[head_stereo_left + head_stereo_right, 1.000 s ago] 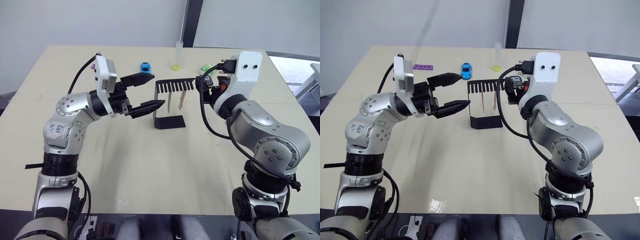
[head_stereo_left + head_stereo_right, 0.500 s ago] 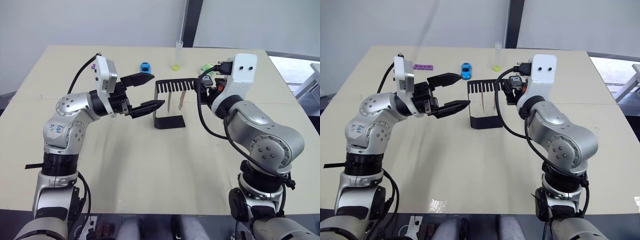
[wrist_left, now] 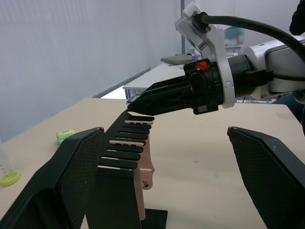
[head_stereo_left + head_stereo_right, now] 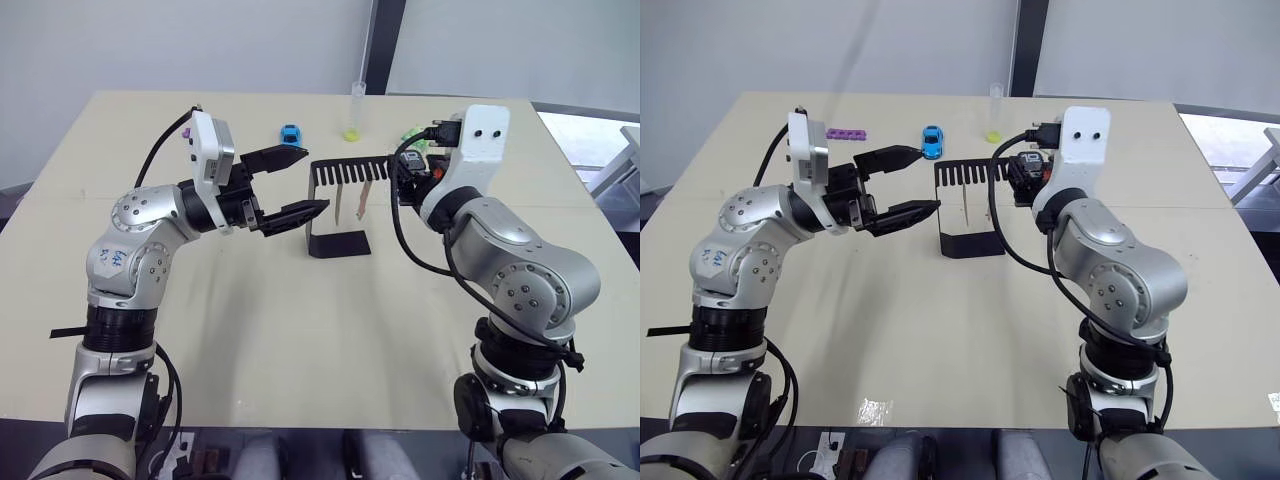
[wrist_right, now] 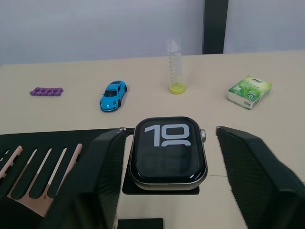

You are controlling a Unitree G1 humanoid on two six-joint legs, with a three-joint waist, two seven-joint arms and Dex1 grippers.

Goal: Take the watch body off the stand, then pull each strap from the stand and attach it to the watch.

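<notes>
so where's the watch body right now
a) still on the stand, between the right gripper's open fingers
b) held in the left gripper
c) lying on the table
a: the right wrist view shows the watch body sitting on the stand, with the right gripper open either side of it.

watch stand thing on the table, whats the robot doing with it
The right gripper is at the ring end of the stand, its fingers open on either side of the watch body, which sits on the stand, not yet gripped. The two pink straps hang from the comb slots. The left gripper hovers open at the stand's other side, holding nothing. So the first step, lifting the watch off, is about to happen.
</notes>
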